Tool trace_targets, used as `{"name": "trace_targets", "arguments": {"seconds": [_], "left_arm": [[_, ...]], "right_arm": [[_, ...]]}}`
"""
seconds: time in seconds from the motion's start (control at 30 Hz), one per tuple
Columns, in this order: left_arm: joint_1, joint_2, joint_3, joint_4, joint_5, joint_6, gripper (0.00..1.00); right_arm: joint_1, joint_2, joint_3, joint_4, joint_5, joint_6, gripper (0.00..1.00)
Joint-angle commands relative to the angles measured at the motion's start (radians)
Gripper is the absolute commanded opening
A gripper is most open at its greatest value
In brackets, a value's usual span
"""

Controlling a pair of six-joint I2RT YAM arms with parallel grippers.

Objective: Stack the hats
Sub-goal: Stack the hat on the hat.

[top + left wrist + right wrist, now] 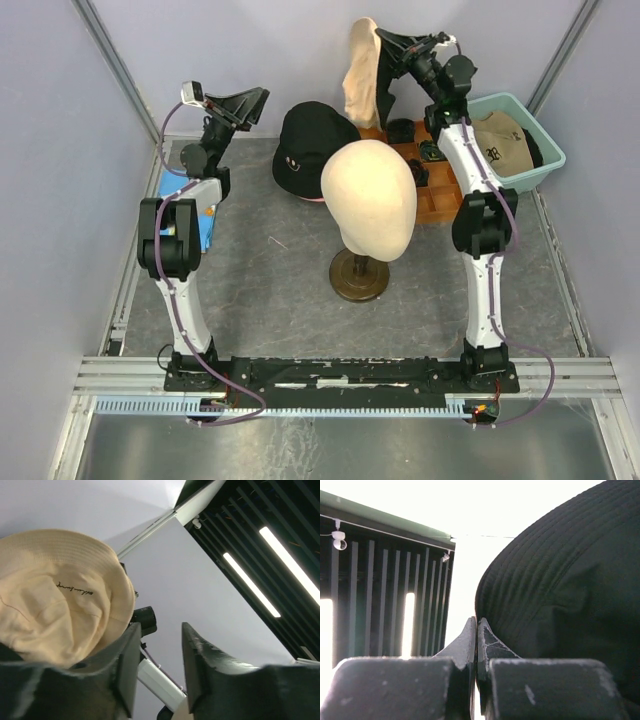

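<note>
My right gripper (386, 42) is raised at the back and shut on a beige hat (362, 78) with dark lettering, which hangs down from it. In the right wrist view the jaws (477, 621) are pressed together at the hat's brim (560, 590), which is black on the inside. A black hat (312, 140) lies on the table, with a pink edge (316, 199) showing under its near rim. A tan cap (500, 140) sits in the teal tub. My left gripper (258, 100) hovers left of the black hat, open and empty. In the left wrist view it (160, 626) faces the beige hat (55, 595).
The cream mannequin head (368, 195) on a brown stand rises mid-table, just in front of the black hat. The teal tub (548, 160) stands at the back right, next to a brown tray (440, 200) of dark items. A blue object (206, 228) lies by the left arm.
</note>
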Motion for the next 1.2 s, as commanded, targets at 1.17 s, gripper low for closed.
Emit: {"name": "trace_targets", "arguments": {"seconds": [1.17], "left_arm": [[-0.141,0.011,0.098,0.192,0.005,0.017,0.82]], "right_arm": [[0.261,-0.277,0.311,-0.121,0.268,0.142,0.00]]}}
